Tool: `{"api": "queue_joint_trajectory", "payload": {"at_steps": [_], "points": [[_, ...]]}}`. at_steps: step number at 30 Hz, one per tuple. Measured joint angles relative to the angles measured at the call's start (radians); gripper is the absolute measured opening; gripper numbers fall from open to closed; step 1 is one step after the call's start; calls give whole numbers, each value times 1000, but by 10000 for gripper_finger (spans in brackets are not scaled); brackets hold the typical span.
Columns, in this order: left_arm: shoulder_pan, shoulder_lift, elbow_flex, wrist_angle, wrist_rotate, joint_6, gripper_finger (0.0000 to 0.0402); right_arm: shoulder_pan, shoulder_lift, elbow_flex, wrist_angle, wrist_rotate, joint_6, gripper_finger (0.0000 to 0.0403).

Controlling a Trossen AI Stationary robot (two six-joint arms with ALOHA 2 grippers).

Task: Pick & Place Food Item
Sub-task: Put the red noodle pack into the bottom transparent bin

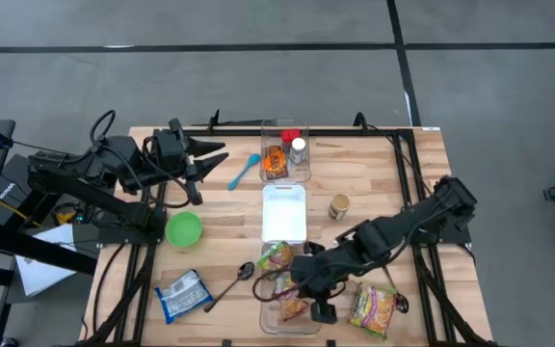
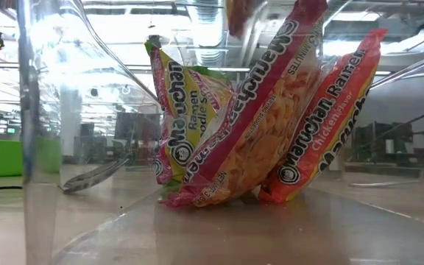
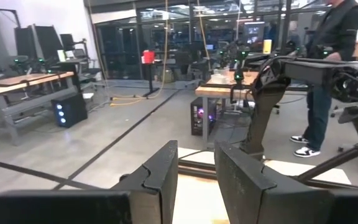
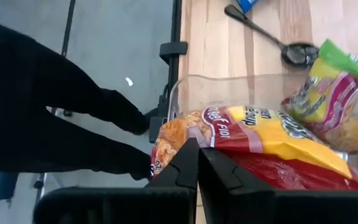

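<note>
A clear bin (image 1: 264, 310) stands at the table's near edge with ramen packets in it. In the low view an orange-and-red ramen packet (image 2: 249, 125) leans between a green-yellow one (image 2: 182, 125) and a red chicken one (image 2: 330, 125). My right gripper (image 1: 292, 289) hangs over this bin, slanting down, shut on another packet (image 4: 253, 134). My left gripper (image 1: 205, 162) is raised at the far left, pointing level, open with nothing between its fingers (image 3: 166, 180). My right gripper pinches this other packet at its end edge (image 4: 188, 132) between its two shut fingers, which slant down from the table's right. The fingers themselves cover the exact spot. The packet hangs in the air above the bin, clear of the bin's floor.
Another ramen packet (image 1: 374, 308) lies on the table right of the bin. A spoon (image 1: 227, 287), a blue packet (image 1: 183, 294) and a green bowl (image 1: 183, 228) lie to its left. A white tray (image 1: 284, 212), a small jar (image 1: 339, 206), a blue spatula (image 1: 244, 171) and a second clear bin (image 1: 303, 173) lie farther back.
</note>
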Motion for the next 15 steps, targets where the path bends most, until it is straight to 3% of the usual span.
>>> {"api": "queue_joint_trajectory", "payload": {"at_steps": [15], "points": [[0,0,0,7,8,0,99,-41,93,-3,38,-56,-13,0]]}}
